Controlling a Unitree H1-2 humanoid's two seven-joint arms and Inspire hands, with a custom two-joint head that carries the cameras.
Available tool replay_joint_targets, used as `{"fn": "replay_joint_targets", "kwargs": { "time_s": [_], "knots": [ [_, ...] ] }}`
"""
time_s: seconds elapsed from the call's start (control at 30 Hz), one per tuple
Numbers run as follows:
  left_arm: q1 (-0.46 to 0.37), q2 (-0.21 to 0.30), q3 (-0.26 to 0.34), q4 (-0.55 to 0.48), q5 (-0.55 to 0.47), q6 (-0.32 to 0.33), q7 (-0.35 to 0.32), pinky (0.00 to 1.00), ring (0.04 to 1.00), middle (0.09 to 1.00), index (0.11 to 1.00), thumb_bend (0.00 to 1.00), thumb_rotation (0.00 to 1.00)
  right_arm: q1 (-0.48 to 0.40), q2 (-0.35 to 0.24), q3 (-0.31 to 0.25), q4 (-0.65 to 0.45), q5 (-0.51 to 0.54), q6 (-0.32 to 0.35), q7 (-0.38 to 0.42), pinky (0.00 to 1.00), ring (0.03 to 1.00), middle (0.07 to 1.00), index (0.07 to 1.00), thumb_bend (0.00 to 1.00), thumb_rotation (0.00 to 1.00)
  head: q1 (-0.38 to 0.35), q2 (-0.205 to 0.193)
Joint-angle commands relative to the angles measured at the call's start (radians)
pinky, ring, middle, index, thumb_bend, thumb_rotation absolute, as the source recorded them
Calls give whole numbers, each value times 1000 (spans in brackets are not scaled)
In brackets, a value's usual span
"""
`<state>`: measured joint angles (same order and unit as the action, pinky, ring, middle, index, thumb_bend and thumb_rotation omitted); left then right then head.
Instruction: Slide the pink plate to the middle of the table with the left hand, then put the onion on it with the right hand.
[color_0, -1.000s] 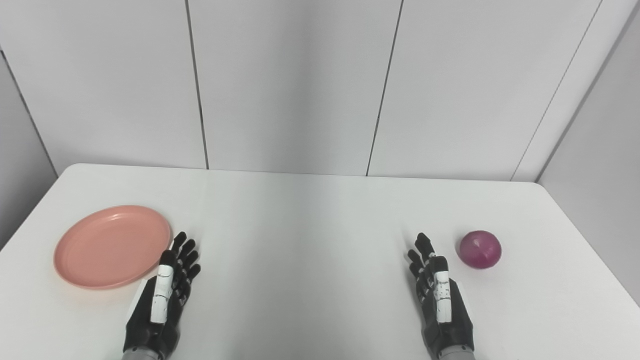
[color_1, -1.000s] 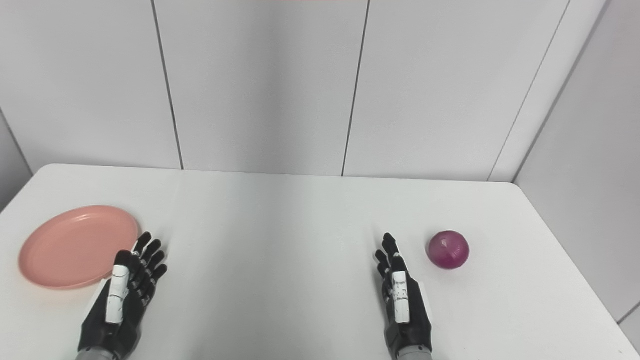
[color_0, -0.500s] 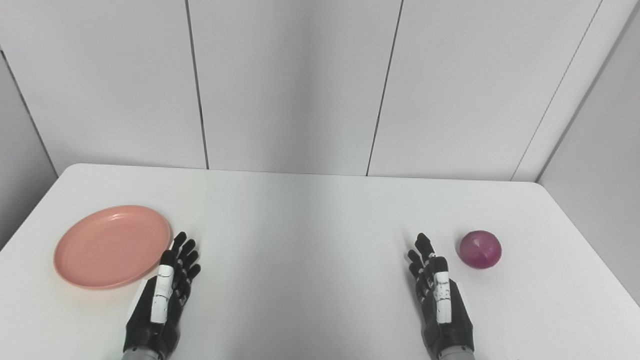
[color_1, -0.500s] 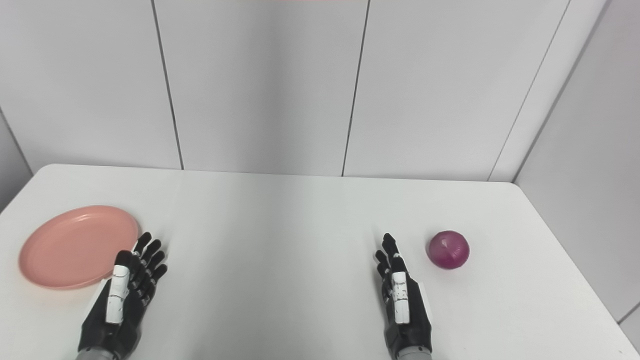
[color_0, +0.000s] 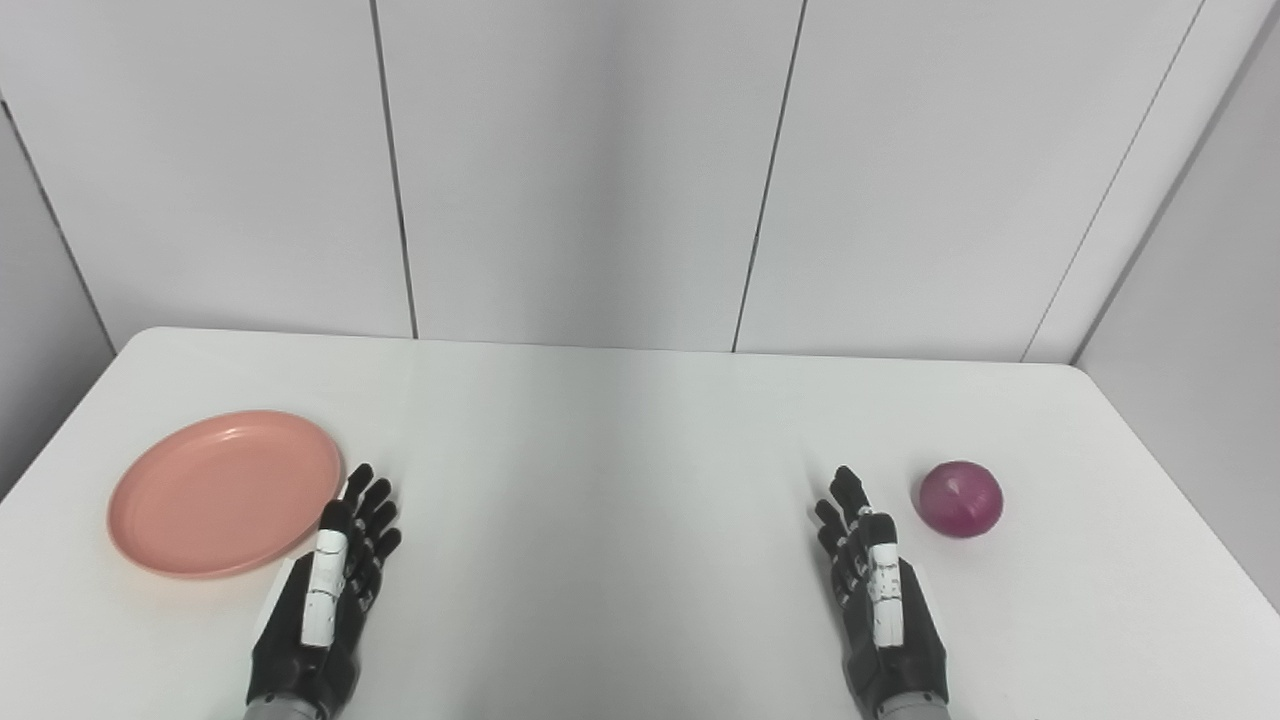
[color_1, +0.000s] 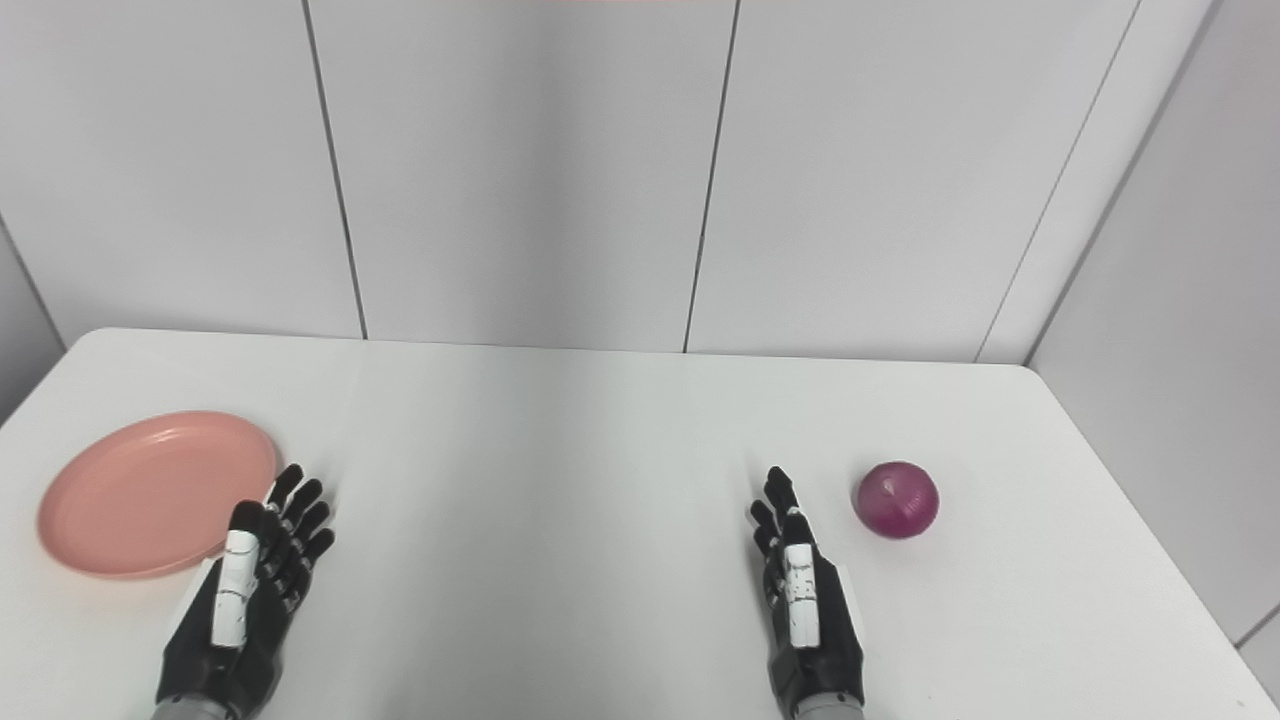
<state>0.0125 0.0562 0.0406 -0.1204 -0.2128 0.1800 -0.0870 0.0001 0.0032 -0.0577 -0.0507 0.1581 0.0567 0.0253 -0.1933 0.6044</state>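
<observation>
Both hands lie flat on the desk (color_0: 620, 450) with fingers apart, holding nothing: my left hand (color_0: 325, 590) sits just beside the near right rim of the pink plate (color_0: 225, 492), placed to push it sideways toward the middle. Far across from the plate, my right hand (color_0: 880, 600) waits near the onion (color_0: 960, 498) (not touching it), since the onion's turn comes only once the plate is centred.

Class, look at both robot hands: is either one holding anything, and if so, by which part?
Nothing is held. The left robot hand lies open beside the plate; the right robot hand lies open near the onion.
</observation>
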Motion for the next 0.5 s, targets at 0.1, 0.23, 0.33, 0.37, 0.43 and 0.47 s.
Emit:
{"fn": "replay_joint_targets", "kwargs": {
  "time_s": [0.1, 0.23, 0.33, 0.37, 0.43, 0.47],
  "knots": [
    [23, -2, -7, 25, 2, 77, 6, 1000, 1000, 1000, 1000, 823, 975, 51, 3, 4, 35, 9, 72, 3, 1000, 969, 984, 969, 831, 958, 7, -1],
    [24, -8, -11, 23, 7, 77, 9, 1000, 1000, 1000, 1000, 825, 971, 52, -2, -1, 37, 18, 68, 7, 1000, 968, 982, 966, 826, 957, 39, -7],
    [26, -17, -19, 23, 15, 76, 16, 1000, 1000, 1000, 1000, 827, 969, 55, -11, -6, 39, 25, 65, 9, 1000, 961, 974, 964, 829, 956, 74, -15],
    [27, -21, -23, 25, 20, 71, 18, 1000, 1000, 1000, 1000, 829, 966, 57, -17, -9, 41, 29, 61, 12, 1000, 959, 972, 964, 819, 958, 112, -23],
    [27, -29, -32, 30, 29, 59, 22, 1000, 1000, 1000, 1000, 830, 963, 60, -28, -15, 42, 40, 58, 21, 1000, 958, 971, 964, 808, 961, 158, -30],
    [28, -34, -36, 32, 34, 54, 24, 1000, 1000, 1000, 1000, 830, 960, 62, -33, -17, 42, 45, 59, 25, 1000, 963, 975, 972, 800, 968, 158, -30]
  ]
}}
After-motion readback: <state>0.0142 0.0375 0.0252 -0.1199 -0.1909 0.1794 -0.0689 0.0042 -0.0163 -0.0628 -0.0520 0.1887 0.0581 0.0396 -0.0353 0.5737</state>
